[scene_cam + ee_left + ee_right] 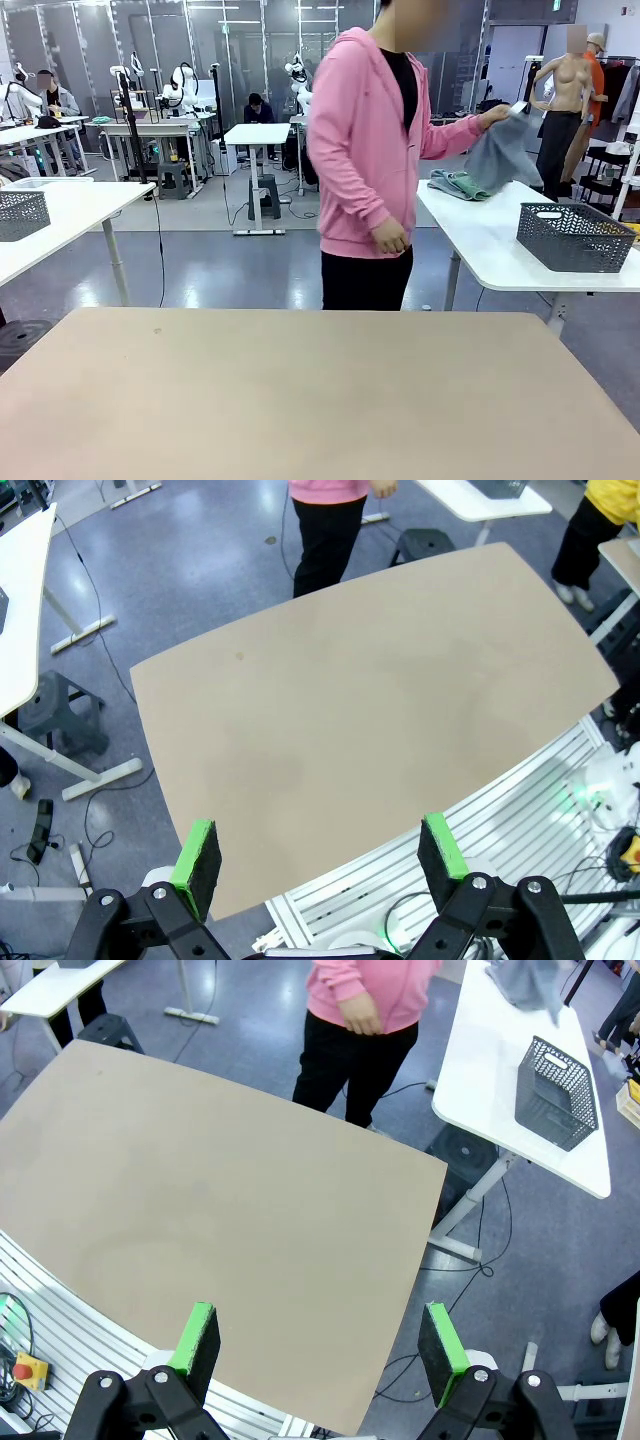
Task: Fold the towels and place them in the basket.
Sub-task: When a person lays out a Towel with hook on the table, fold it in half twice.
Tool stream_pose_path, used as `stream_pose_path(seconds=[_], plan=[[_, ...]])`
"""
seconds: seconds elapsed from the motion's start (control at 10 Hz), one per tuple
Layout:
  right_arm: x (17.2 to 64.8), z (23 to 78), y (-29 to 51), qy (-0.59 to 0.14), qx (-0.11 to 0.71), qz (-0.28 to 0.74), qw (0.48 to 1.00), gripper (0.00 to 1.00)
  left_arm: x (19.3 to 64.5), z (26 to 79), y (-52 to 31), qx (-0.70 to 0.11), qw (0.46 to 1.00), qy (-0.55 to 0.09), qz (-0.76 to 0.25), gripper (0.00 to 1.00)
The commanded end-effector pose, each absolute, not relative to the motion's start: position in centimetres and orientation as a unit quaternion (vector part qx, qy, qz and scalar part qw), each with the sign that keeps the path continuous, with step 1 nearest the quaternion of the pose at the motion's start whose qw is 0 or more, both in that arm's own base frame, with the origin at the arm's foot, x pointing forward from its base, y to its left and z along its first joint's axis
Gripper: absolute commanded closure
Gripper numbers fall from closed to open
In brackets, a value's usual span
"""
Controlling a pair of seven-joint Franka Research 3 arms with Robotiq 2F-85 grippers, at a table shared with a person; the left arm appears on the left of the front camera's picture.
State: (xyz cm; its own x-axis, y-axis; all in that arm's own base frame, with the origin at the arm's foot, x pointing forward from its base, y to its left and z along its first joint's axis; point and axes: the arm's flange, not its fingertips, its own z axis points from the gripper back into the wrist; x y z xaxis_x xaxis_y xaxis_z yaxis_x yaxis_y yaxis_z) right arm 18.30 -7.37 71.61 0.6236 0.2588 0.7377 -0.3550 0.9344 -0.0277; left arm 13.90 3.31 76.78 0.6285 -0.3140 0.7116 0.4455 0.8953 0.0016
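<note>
A person (365,150) stands just behind the far edge of the near table (300,400). To the right, a side table (480,245) carries a basket (574,237) in front and a pile of towels (455,184) behind it. The person's hand (493,116) holds one towel (503,155) above the pile.

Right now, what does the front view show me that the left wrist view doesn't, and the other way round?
Front view: the person's hand lifting a grey-blue towel, more towels piled on the white side table, and the basket standing on it. Left wrist view: the left gripper, jaws open, looking down on the table, and the slatted frame beside it. Both: the tan table and the person in pink at its far side.
</note>
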Motion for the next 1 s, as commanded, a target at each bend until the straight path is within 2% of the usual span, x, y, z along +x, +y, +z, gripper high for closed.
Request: stream_pose_path(seconds=[0.0, 0.9], plan=[[18.21, 71.78, -7.3, -0.395, 0.061, 0.173, 0.9, 0.0, 13.77, 77.23, 3.16, -0.087, 0.899, -0.373, -0.214, 0.0], [18.21, 71.78, -7.3, -0.395, 0.061, 0.173, 0.9, 0.0, 13.77, 77.23, 3.16, -0.087, 0.899, -0.373, -0.214, 0.0]])
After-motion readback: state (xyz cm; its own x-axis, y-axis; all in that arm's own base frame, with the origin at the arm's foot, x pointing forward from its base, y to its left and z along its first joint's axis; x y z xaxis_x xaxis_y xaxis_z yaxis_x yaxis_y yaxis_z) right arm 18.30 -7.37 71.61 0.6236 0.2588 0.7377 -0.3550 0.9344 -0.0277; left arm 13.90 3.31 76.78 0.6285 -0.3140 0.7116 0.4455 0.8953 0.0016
